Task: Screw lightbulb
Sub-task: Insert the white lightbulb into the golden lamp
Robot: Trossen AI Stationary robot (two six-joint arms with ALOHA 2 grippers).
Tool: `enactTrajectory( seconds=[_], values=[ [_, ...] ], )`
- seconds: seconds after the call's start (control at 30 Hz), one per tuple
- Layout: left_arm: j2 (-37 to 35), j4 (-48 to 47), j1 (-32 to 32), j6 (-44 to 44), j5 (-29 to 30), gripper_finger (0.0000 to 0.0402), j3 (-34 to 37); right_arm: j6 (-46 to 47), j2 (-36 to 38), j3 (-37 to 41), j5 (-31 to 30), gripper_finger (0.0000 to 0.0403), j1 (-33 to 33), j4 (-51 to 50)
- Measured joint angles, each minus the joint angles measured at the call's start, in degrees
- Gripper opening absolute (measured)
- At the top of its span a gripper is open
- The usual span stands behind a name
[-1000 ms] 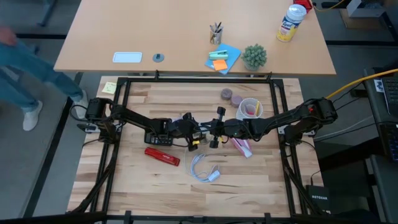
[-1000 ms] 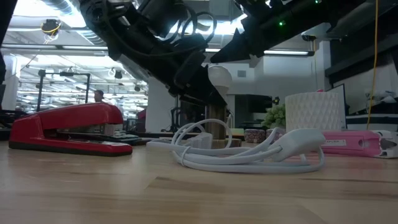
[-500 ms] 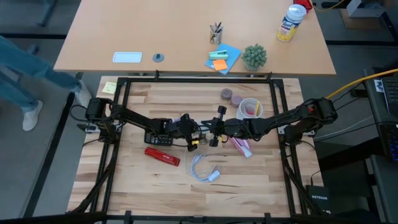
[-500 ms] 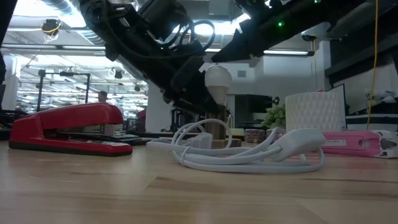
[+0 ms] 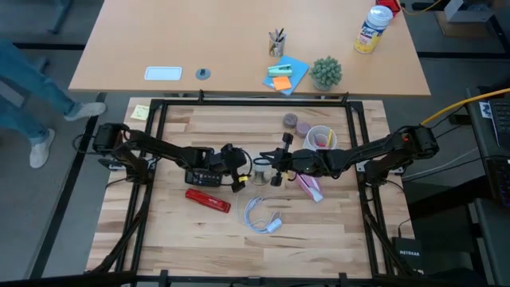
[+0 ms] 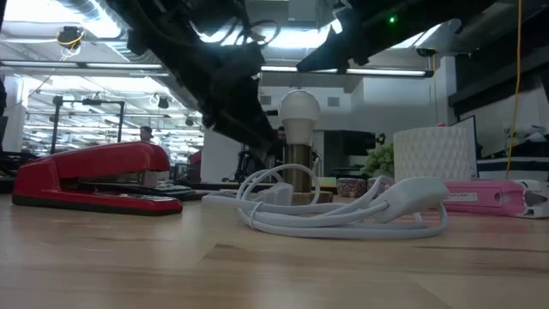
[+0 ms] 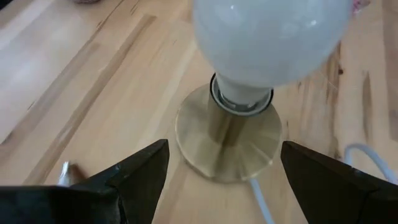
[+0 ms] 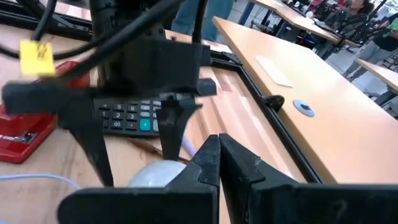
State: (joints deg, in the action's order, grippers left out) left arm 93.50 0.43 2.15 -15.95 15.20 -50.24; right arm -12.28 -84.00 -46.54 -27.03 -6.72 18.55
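The white lightbulb [image 5: 259, 171] stands upright with its screw end in a round wooden socket base [image 7: 227, 143] at the table's middle; it also shows in the low view [image 6: 300, 107]. My left gripper [image 5: 241, 173] is open just left of the bulb. In the left wrist view its fingers stand on either side of the base, short of it [image 7: 225, 148], touching nothing. My right gripper [image 5: 275, 170] is shut [image 8: 219, 146] close above the bulb. My right gripper is shut above the bulb and the socket. It touches neither.
A red stapler [image 5: 207, 199] and a dark calculator [image 5: 203, 177] lie under the left arm. A coiled white cord [image 5: 259, 215] lies in front of the socket. A white cup [image 5: 320, 139], a pink object [image 5: 311, 187] and grey discs [image 5: 295, 122] are at the right.
My left gripper has come off the bulb and drawn back toward the table's left edge. The bulb, earlier covered by its fingers, now stands free and upright in the socket. My right gripper has kept its place.
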Motion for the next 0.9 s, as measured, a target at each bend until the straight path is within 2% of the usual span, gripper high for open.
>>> enactTrajectory(
  seconds=[0.1,0.27,0.47,0.63,0.77,0.9],
  values=[
    [-1.7,-4.0,0.0,-2.3,-1.1,0.0301,0.0,0.0,2.3,0.0,-0.1,0.0008,0.0,-3.7],
    [-2.5,-8.2,0.6,-8.3,-3.6,0.0301,0.0,0.0,7.3,0.0,-3.7,0.0008,0.0,-12.4],
    [-2.3,-12.2,1.4,-15.1,-11.4,0.0301,0.0,0.0,9.5,0.0,-3.4,0.0008,0.0,-20.0],
    [-2.4,-11.3,1.9,-17.0,-16.4,0.0298,0.0,0.0,9.5,0.0,-3.4,0.0008,0.0,-23.6],
    [-2.4,-10.7,2.5,-16.8,-18.7,0.0268,0.0,0.0,9.5,0.0,-3.4,0.0008,0.0,-23.6],
    [-2.4,-8.1,3.7,-16.8,-22.8,0.0216,0.0,0.0,9.5,0.0,-3.4,0.0008,0.0,-23.5]
  ],
)
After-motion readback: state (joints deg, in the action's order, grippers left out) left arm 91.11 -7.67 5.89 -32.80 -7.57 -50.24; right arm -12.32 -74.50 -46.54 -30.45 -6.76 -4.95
